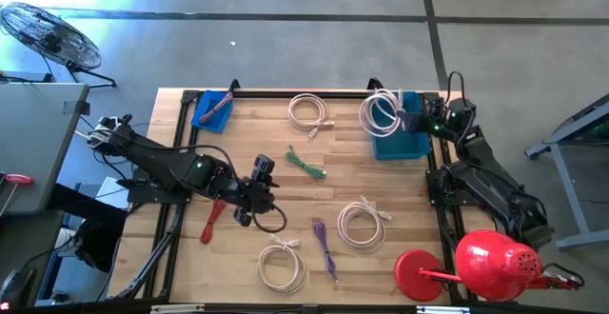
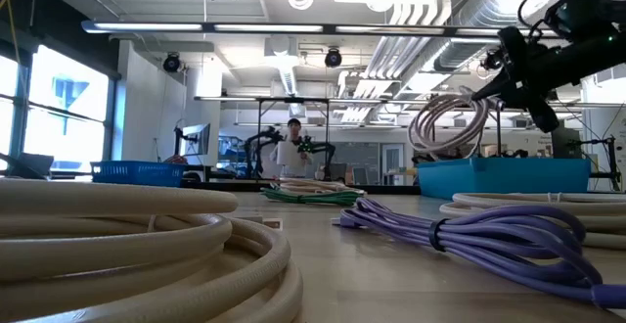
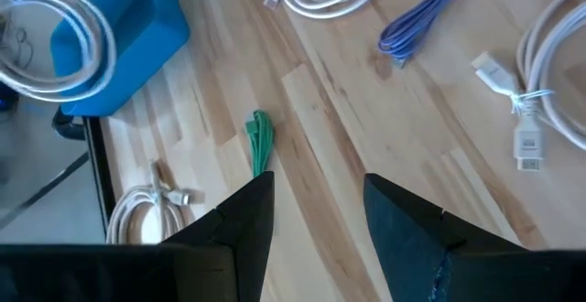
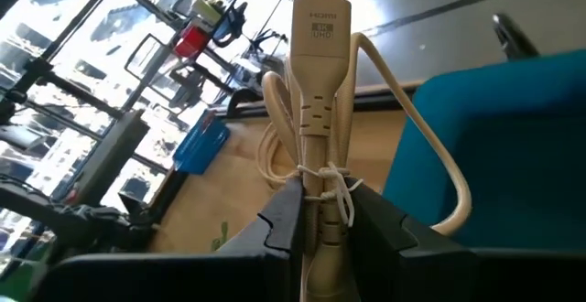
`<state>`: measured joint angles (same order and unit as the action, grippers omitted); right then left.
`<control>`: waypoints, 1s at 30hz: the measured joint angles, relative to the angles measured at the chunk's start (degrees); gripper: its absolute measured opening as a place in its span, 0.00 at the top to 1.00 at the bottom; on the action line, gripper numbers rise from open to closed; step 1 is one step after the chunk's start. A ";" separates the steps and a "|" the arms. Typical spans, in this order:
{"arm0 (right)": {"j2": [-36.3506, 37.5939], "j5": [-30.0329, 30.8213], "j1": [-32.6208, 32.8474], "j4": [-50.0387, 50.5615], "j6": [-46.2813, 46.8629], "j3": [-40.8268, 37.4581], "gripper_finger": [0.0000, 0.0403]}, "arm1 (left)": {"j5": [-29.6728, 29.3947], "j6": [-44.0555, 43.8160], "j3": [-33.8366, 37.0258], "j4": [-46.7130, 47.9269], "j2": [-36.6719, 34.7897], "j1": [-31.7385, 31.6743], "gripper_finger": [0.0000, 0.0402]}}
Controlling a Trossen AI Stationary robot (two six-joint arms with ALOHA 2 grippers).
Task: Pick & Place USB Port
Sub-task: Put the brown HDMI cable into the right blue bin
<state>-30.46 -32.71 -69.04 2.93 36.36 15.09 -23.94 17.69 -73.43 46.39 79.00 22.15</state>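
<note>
Clamped on a coiled white cable (image 4: 316, 146), the right gripper (image 1: 411, 119) holds it just above the blue bin (image 1: 400, 143); only the right wrist view shows the plug reads HDMI. Left gripper (image 1: 255, 192) hovers mid-table with fingers (image 3: 243, 224) parted, empty, near the green cable (image 1: 306, 165).

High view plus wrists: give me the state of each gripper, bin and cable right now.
right gripper: shut on white cable, held above right bin
left gripper: open, empty, over mid-table
left bin: holds a pink cable
green cable: bundled, lying on table
purple cable: bundled, lying on table
three white coils, e.g.: tied, lying on table
</note>
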 joint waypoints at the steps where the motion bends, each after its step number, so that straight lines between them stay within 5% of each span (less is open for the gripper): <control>1: -0.65 -0.21 0.00 -0.90 0.94 -0.75 0.87 | -0.07 -0.01 0.00 0.00 0.00 0.00 0.59; 22: -2.86 1.13 0.02 -9.92 8.40 -7.01 0.87 | 0.54 -0.02 0.00 0.13 -0.02 0.00 0.59; 30: -2.86 5.75 0.00 -6.11 9.97 -6.99 0.68 | 0.54 -0.02 0.00 0.23 -0.02 0.01 0.59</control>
<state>-33.32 -26.97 -69.04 -3.18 46.33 8.10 -23.40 17.67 -73.43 46.62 78.98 22.17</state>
